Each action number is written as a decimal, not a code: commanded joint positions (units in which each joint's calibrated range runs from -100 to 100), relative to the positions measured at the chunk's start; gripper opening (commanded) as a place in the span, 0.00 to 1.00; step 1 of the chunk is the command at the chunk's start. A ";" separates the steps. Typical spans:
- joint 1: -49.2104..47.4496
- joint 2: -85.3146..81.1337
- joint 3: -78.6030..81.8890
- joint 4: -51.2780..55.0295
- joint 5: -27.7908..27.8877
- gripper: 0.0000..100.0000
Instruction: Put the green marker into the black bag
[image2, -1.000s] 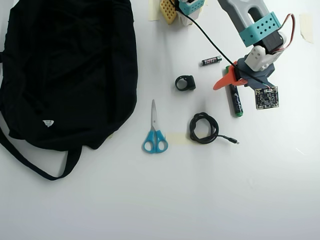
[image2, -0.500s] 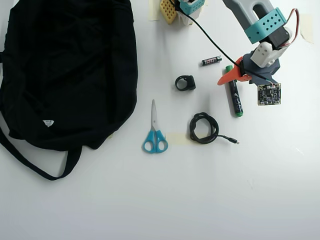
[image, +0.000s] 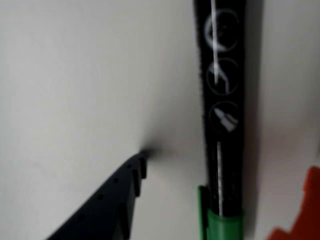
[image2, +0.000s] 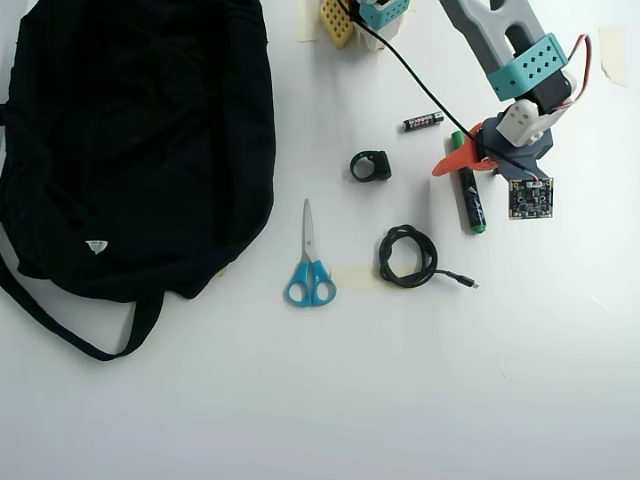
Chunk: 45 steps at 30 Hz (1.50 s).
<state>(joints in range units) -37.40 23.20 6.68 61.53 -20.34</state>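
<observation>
A: How is the overhead view lit?
B: Bright and even; the white worktop (image2: 520, 380) is nearly washed out, shadows faint. The black bag (image2: 130, 140) loses fold detail.
A: And the wrist view?
B: Dimmer, soft and blurred. The green marker (image: 222, 125) shows a glare streak; a dark shadow sits beside it.

On the white table (image2: 400, 400) lies one of each kind. There is one black bag (image2: 130, 140), with one small white tag (image2: 96, 245) on it. There is one green marker (image2: 470, 195), one small battery (image2: 423, 121), one pair of blue-handled scissors (image2: 309, 265), one coiled black cable (image2: 408, 256) and one small black ring-shaped clip (image2: 370, 165). Two robot arms reach in from the top, each carrying one gripper (image2: 470, 160).
</observation>
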 joint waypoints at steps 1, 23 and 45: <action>0.23 0.11 -1.92 -0.72 0.15 0.40; 0.38 0.20 -1.02 -0.63 0.10 0.09; 2.02 -0.13 -1.83 -0.12 0.10 0.02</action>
<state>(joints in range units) -36.30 23.45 5.82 61.36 -20.39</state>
